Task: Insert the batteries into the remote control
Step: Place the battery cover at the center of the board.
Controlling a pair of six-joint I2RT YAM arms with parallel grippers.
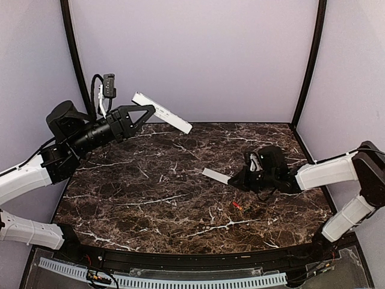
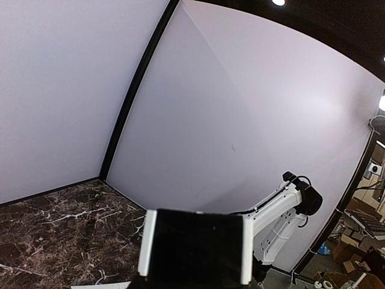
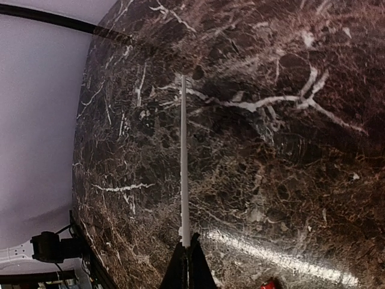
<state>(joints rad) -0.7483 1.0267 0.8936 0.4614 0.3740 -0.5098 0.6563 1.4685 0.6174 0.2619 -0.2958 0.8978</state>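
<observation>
White and long, one remote (image 1: 171, 118) is held by the left end effector (image 1: 147, 109), one cover (image 1: 215, 175) by the right end effector (image 1: 239, 179), two batteries (image 1: 237, 205) nearby.

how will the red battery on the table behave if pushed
The red battery is a tiny cylinder lying on its side, so it would probably roll rather than slide. The marble table looks glossy, likely giving little grip. Being so small, it is probably light and easily flicked away.

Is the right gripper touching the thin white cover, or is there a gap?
Touching. The right wrist view shows the cover pinched at its near end by the fingers of the right gripper.
</observation>
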